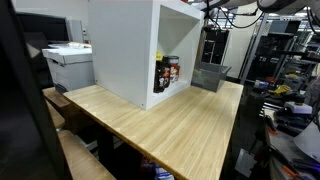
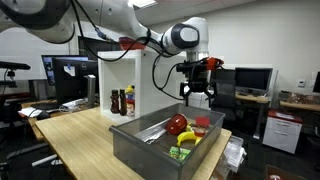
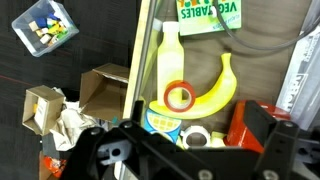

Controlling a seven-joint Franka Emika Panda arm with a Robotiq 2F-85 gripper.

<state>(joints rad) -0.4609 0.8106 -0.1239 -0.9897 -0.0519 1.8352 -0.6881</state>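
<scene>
My gripper (image 2: 197,90) hangs above the grey bin (image 2: 140,148) at the table's end, its fingers spread and nothing between them. It is well above the bin's contents. In the bin lie a yellow banana (image 2: 188,139), a red round item (image 2: 177,125), a red block (image 2: 203,125) and a green item (image 2: 178,153). The wrist view looks straight down into the bin: the banana (image 3: 215,92), a red tape ring (image 3: 180,96), a pale yellow bottle (image 3: 170,55), a white ring (image 3: 197,135) and a red block (image 3: 245,125). The gripper's dark fingers (image 3: 190,150) frame the bottom edge.
A tall white open cabinet (image 1: 125,45) stands on the wooden table (image 1: 170,125) with bottles (image 1: 167,72) inside; the bottles also show in an exterior view (image 2: 122,102). Computer monitors stand beyond. Cardboard boxes (image 3: 100,90) and a small bin (image 3: 42,25) lie on the floor beside the table.
</scene>
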